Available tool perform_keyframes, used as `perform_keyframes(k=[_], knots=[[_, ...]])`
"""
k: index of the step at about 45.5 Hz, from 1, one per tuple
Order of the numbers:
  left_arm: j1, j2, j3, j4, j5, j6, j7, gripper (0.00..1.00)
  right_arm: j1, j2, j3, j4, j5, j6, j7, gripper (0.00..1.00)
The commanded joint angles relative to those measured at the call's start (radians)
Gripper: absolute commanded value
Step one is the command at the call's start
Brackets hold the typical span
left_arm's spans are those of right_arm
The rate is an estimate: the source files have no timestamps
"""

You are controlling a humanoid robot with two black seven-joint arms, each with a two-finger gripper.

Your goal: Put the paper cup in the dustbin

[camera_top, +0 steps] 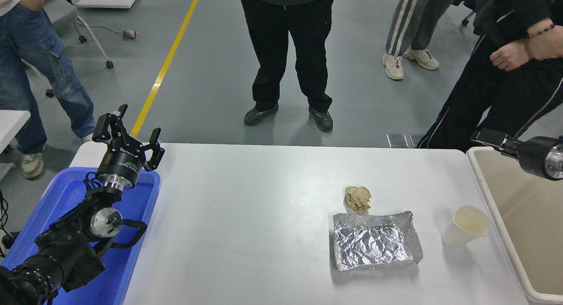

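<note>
The white paper cup (465, 226) stands upright on the white table (264, 217) near its right edge, empty, with a cream inside. The beige dustbin (485, 188) sits just right of the table, partly cut off by the picture's edge. My right gripper (478, 136) comes in from the right edge above the bin's far corner and points left. It is seen side-on, is well above and behind the cup, and touches nothing. My left gripper (128, 130) is open, parked over the blue tub at the lower left.
A crumpled tan paper ball (358, 198) and a silver foil tray (374, 240) lie left of the cup. A blue tub (66, 195) sits at the left edge. Several people stand along the far side, one (506, 76) close behind my right gripper.
</note>
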Motion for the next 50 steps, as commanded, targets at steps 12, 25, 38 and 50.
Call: perform_keyframes(k=[12,25,38,50], knots=[[0.0,0.0,0.0,0.0,0.0,0.0,0.0,1.0,0.182,-0.103,-0.347,0.285,-0.251,0.002,0.007,1.0],[0.0,0.0,0.0,0.0,0.0,0.0,0.0,1.0,0.122,-0.075,-0.338,0.27,-0.239,-0.007,0.007,1.0],[0.0,0.0,0.0,0.0,0.0,0.0,0.0,1.0,-0.042,-0.016,-0.225,0.155,-0.175,-0.014,0.005,1.0],[0.0,0.0,0.0,0.0,0.0,0.0,0.0,1.0,-0.12,0.079,-0.203,0.015,-0.064,-0.019,0.005,1.0]])
